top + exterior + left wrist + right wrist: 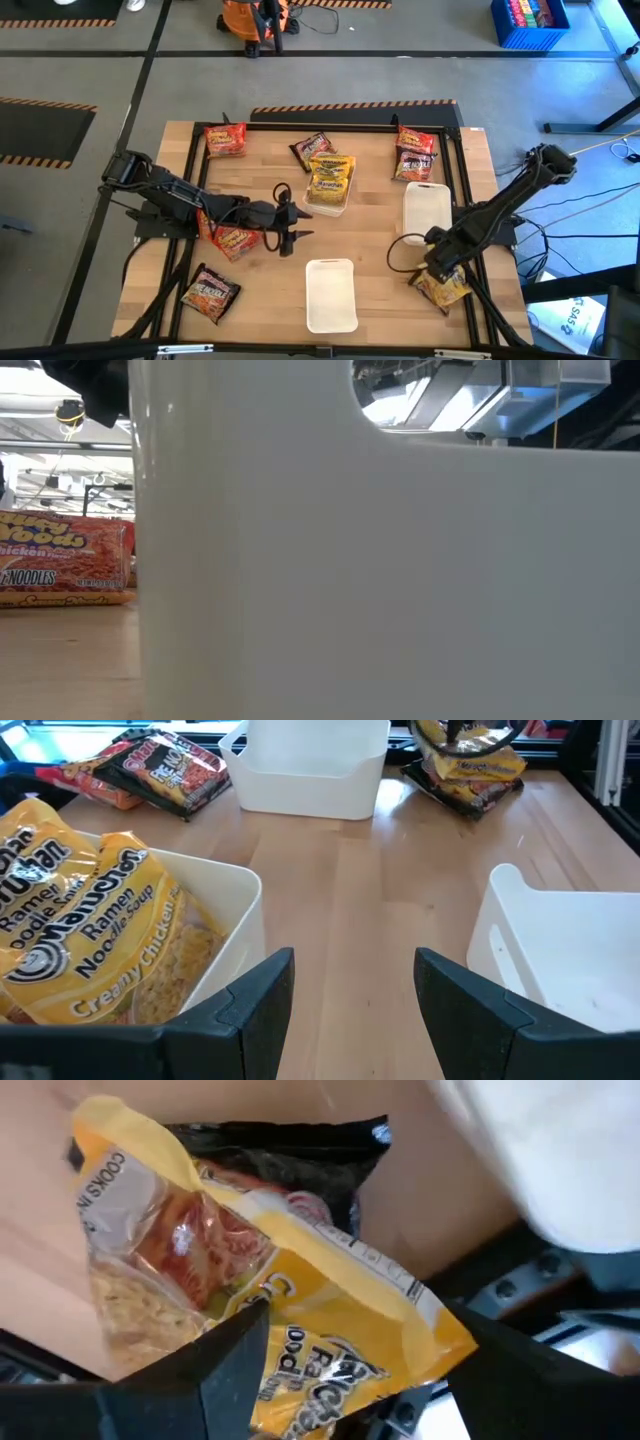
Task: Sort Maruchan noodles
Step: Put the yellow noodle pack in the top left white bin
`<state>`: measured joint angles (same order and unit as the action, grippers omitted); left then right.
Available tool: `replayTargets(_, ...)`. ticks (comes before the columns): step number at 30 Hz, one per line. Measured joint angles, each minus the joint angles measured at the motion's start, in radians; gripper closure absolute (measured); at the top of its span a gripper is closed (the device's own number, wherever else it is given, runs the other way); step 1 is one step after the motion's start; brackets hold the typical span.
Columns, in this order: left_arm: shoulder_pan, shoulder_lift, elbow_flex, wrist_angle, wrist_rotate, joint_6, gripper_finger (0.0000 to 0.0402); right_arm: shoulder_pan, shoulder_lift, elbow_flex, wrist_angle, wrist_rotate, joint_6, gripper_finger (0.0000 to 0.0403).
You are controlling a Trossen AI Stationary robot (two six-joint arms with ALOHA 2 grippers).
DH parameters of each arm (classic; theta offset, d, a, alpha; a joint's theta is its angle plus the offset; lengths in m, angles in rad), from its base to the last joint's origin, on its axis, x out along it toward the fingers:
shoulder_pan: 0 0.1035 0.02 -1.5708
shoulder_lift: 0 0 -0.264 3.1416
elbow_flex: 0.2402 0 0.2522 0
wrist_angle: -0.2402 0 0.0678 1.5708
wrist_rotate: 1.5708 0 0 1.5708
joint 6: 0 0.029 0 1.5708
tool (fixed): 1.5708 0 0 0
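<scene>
- Right now the right hand [437,268] sits low at the near right corner of the pale wooden desk [380,230], fingers spread either side of a crinkly yellow plastic noodle packet [300,1320]; whether they actually press it cannot be told (a dark maroon packet [300,1150] lies under the yellow one).
- Just beyond that hand stands an empty white rectangular plastic tray [426,209], and farther past it two red and maroon packets [415,155] lie near the desk's far right corner.
- Meanwhile the left hand [290,228] hovers over the middle of the desk with its fingers apart, holding nothing.
- Just ahead of it, a second white tray [215,910] holds yellow creamy-chicken packets [90,920]; another white tray [331,293] lies to its near side.
- Behind the left hand, under its arm, lies a red packet [233,240]; a dark one [210,292] rests nearer the front left corner.
- Farther off, a red packet [225,139] and a maroon one [311,150] lie along the far edge.
</scene>
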<state>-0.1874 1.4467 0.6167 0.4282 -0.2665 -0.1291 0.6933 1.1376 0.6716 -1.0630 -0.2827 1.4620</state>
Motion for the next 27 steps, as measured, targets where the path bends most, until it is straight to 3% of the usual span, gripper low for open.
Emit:
replayTargets(6,-0.004,0.000,0.000,0.000,0.000,0.005,0.0201,0.000,0.003,-0.005,0.040,-0.005,-0.031,0.0190)
replayTargets(18,-0.004,0.000,0.000,-0.001,-0.001,0.007,0.0202,0.000,0.004,-0.003,0.041,0.045,-0.114,0.0391)
replayTargets(27,-0.004,0.000,0.000,0.000,-0.001,0.007,0.0202,0.000,0.004,0.100,0.025,0.136,-0.181,0.0400)
